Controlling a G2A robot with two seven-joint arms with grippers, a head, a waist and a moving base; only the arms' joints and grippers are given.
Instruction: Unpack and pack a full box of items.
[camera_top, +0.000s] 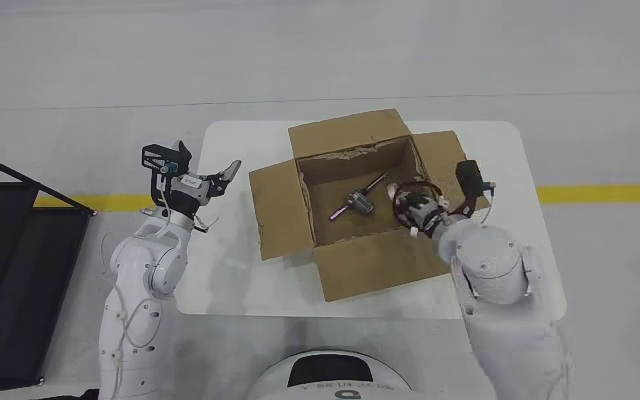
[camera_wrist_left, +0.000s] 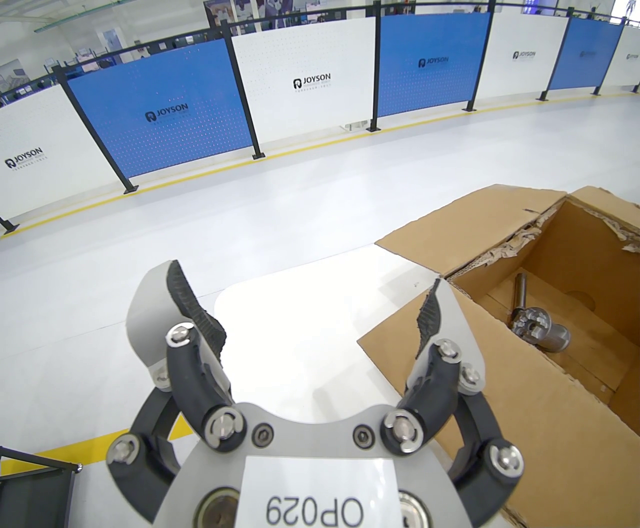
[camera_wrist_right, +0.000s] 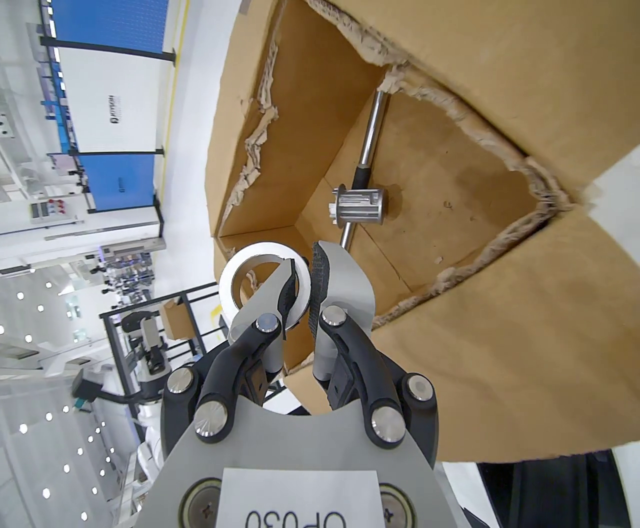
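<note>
Gripping the metal ring (camera_wrist_right: 262, 251) across its rim at the open top of the box (camera_wrist_right: 500, 325), the right end effector (camera_wrist_right: 302, 280) holds what you should judge a heavy, rigid, slick part, while the left end effector (camera_wrist_left: 305, 280) hangs open over the surface (camera_wrist_left: 325, 380).

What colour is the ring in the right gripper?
The flat round metal ring in the right gripper is shiny silver; the right wrist view shows it best.

Industrial hall, fenced work bay: blue and white perforated partition panels (camera_wrist_left: 165, 120) on black posts (camera_wrist_left: 242, 95) edge glossy pale-grey floor (camera_wrist_left: 300, 215); yellow floor line (camera_top: 590, 193) runs past white worktable (camera_top: 240, 290); rows of ceiling lights (camera_wrist_right: 49, 416).
</note>
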